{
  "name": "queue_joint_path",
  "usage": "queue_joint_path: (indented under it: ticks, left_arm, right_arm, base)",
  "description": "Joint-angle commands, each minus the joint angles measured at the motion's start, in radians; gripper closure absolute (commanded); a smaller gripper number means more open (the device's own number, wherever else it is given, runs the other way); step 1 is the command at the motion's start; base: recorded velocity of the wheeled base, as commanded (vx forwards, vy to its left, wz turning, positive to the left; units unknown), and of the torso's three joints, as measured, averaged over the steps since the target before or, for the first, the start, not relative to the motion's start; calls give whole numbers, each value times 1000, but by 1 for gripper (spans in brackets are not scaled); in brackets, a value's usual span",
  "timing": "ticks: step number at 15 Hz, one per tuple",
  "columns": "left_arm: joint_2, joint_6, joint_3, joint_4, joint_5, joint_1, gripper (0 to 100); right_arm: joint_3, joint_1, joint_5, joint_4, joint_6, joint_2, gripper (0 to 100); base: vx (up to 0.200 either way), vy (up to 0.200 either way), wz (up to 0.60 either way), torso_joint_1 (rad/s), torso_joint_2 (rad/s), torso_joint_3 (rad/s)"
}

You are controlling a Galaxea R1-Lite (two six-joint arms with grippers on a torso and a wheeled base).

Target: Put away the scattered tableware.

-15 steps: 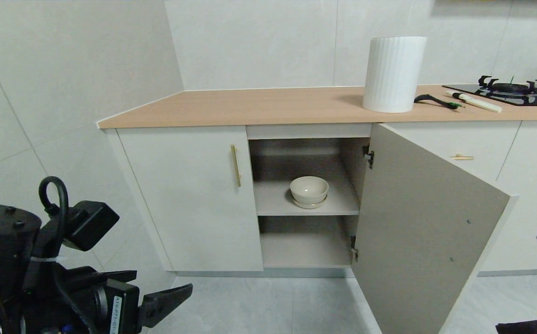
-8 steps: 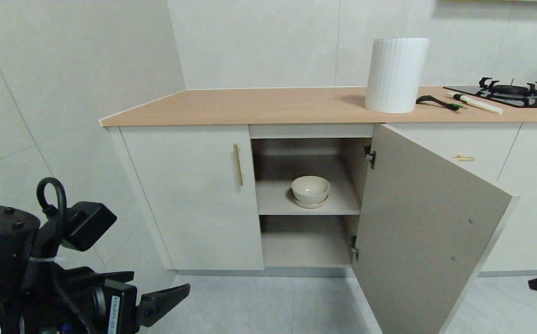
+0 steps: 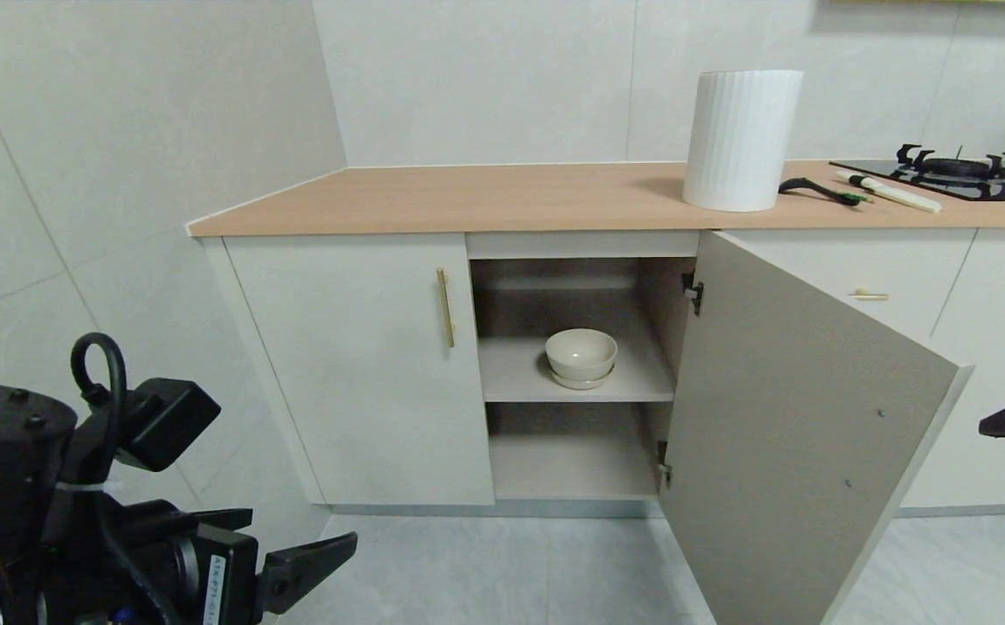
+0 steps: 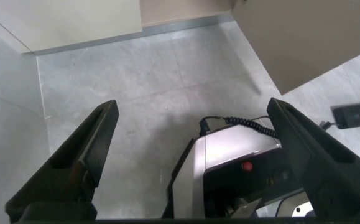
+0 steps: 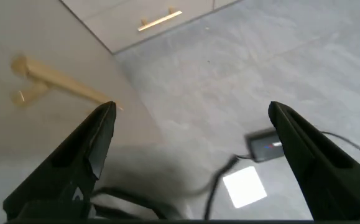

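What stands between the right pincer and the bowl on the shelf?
The open door of the cupboard stands between the right pincer and the bowl; the head view shows this.

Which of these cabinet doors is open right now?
The middle door, swung out toward the robot, exposing the bowl. The left door with the vertical gold handle is shut, and so is the front farther right.
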Motion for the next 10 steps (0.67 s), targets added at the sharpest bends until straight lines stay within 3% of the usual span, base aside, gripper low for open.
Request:
queue_joint_path:
  ticks: [1, 10]
  left_arm:
    - [2, 0, -1, 0, 0, 0, 0]
    - [2, 1, -1, 0, 0, 0, 0]
  right_arm:
    - [2, 1, 4, -58, 45, 92, 0]
    - [36, 157, 10, -88, 149, 94, 0]
  base:
    - [0, 0, 0, 0, 0, 0]
    - [0, 0, 0, 0, 0, 0]
